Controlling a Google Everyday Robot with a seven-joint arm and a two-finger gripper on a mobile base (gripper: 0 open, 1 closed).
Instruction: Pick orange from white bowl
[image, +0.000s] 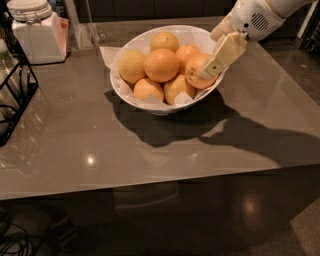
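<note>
Camera view: gripper (212, 68) tip touches the orange (194, 76), which sits in the bowl (131, 100). Whether it grips, cannot tell. Lift-out remains.

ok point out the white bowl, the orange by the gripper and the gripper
white bowl (159, 107), camera view, on its front outer wall
orange (195, 76), camera view, on its bare skin left of the gripper
gripper (212, 64), camera view, at its tip, by the orange at the bowl's right side

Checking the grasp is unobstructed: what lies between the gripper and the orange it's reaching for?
Nothing shows between them: in the camera view the gripper meets the orange by the rim of the white bowl.
</note>
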